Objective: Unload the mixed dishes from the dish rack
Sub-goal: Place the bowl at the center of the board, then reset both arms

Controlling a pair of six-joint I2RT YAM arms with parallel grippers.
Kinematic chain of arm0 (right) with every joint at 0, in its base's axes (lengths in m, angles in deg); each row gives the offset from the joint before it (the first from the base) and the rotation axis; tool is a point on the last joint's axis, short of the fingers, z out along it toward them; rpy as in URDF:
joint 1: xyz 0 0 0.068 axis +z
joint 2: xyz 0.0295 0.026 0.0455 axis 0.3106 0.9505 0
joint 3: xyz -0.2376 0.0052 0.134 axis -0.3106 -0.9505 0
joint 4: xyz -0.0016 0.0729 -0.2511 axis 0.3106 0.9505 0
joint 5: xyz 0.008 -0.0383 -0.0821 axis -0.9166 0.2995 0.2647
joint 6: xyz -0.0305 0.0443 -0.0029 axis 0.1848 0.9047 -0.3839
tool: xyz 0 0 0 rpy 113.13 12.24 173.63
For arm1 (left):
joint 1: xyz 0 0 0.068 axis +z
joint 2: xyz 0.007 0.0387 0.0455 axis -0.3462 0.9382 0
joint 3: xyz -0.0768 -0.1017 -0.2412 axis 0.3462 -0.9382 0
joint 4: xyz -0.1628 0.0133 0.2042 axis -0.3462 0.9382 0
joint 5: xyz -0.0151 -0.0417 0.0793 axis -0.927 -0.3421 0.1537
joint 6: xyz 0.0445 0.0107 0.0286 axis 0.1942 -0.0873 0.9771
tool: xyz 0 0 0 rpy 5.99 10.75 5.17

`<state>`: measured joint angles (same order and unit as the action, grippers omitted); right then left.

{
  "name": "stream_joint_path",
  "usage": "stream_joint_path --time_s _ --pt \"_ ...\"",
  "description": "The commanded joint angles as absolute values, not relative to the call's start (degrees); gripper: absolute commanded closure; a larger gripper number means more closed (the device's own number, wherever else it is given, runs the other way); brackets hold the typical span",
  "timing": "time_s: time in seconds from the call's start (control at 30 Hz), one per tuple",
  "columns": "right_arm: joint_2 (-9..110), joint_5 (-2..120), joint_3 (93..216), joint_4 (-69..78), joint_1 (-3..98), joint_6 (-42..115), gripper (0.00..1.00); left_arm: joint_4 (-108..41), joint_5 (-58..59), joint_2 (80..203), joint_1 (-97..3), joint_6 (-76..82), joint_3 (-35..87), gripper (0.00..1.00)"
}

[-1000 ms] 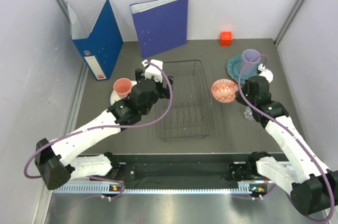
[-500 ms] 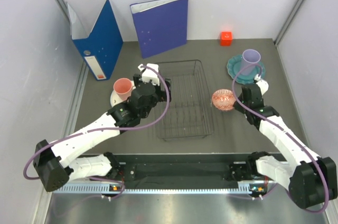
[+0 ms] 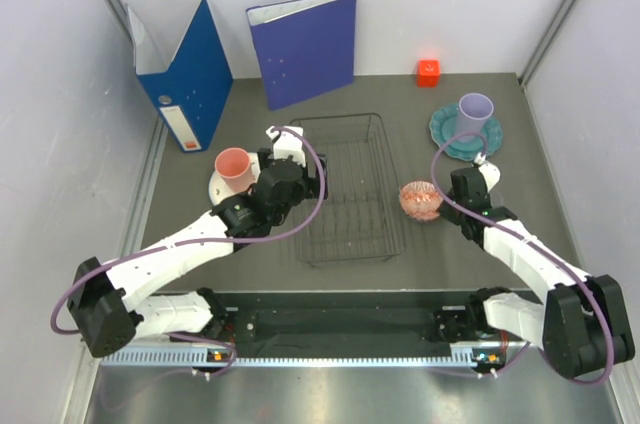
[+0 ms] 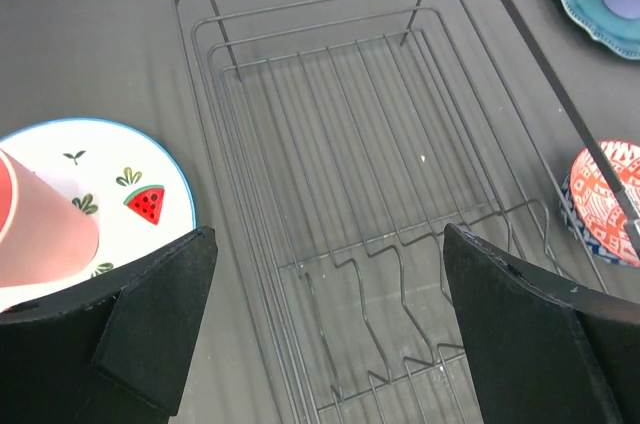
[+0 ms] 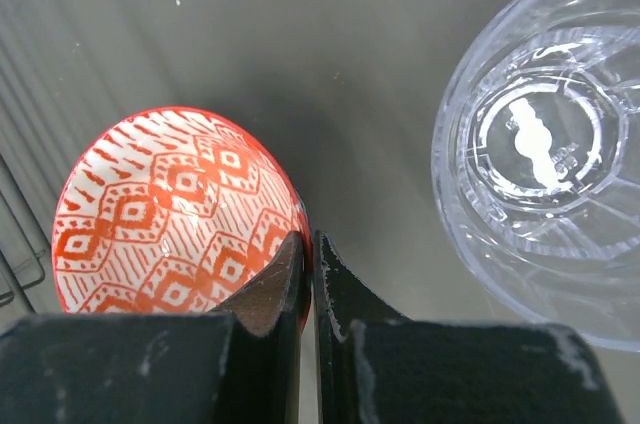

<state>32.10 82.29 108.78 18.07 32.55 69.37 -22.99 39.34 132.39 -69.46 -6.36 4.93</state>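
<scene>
The black wire dish rack (image 3: 345, 189) lies mid-table with nothing in it, and fills the left wrist view (image 4: 380, 174). My left gripper (image 4: 328, 244) is open and holds nothing above the rack's left side (image 3: 297, 176). The pink cup (image 3: 232, 164) stands on the white plate (image 3: 214, 187) left of the rack. The lavender cup (image 3: 475, 109) stands on the teal plate (image 3: 448, 134) at the far right. My right gripper (image 5: 312, 249) is shut on the rim of the patterned bowl (image 5: 170, 209), right of the rack (image 3: 420, 199). The clear glass tumbler (image 5: 545, 154) stands beside the bowl.
Two blue binders (image 3: 185, 69) (image 3: 305, 44) stand at the back left. A small red cube (image 3: 428, 71) sits at the back. Grey walls close the table on both sides.
My right gripper has carried the bowl toward me and lower, close to the rack's right side. My left gripper has shifted slightly over the rack's left edge.
</scene>
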Motion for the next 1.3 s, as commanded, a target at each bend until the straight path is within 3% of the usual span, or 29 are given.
stream_joint_path --time_s 0.0,0.17,0.37,0.63,0.77,0.97,1.27 --pt "32.3 80.9 108.4 12.3 32.1 70.5 1.0 -23.5 38.1 132.2 -69.3 -7.6 4.6 0.01" --pt "31.5 80.3 108.6 13.9 32.2 70.3 0.96 -23.4 37.2 132.0 -69.3 -7.6 4.1 0.01" --pt "27.0 81.3 111.5 19.0 32.2 69.7 0.58 -23.3 37.1 132.0 -69.3 -7.6 3.9 0.01" --pt "19.6 82.7 120.3 25.5 32.2 68.3 0.44 -21.6 38.2 131.9 -69.3 -8.9 4.2 0.01" --pt "13.7 81.8 125.5 25.8 32.2 66.0 0.32 -19.2 39.0 131.9 -69.3 -10.1 5.2 0.01" --pt "6.9 76.4 127.5 20.6 37.2 58.7 0.22 -17.6 35.9 131.3 -69.4 -15.1 5.8 0.01" --pt "9.5 95.0 126.4 15.2 59.9 51.2 0.19 -11.8 36.0 136.2 -69.4 -23.9 9.9 0.01"
